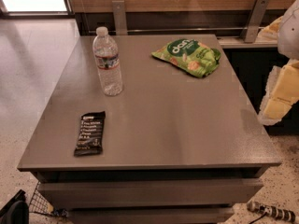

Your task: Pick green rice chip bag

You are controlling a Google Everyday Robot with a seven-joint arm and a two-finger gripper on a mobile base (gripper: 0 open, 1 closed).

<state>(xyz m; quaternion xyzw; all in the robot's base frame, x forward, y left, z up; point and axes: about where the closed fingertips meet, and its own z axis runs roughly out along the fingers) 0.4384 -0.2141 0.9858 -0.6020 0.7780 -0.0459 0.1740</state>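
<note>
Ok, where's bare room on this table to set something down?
Biggest bare patch: centre and front right of the table, bordered by snack bar, water bottle and chip bag. The gap between bottle and bag is free. Nothing crowded. End effector hangs beyond the right edge.

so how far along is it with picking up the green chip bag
Nothing looks done yet: the green rice chip bag lies on the table near its far right corner, not lifted. In hand: the gripper hangs beyond the table's right edge, apart from the bag. Left: reach over to the bag, grasp it and lift it.
</note>
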